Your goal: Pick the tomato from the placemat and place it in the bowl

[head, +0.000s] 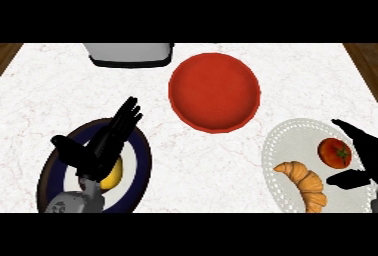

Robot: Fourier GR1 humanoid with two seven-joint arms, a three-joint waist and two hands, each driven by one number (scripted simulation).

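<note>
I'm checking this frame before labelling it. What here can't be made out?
- Yellow item on the dark plate: mostly hidden by the left hand.
- Grey object: cut off by the head view's top.
- Right hand: partly beyond the right edge, beside the tomato.

The white marbled tabletop (52, 90) carries a red bowl (214, 92) near its middle, a grey appliance (127, 54) at the far edge, a dark-rimmed plate (140, 165) at the near left, and a white lacy placemat (291, 140) at the near right.
</note>
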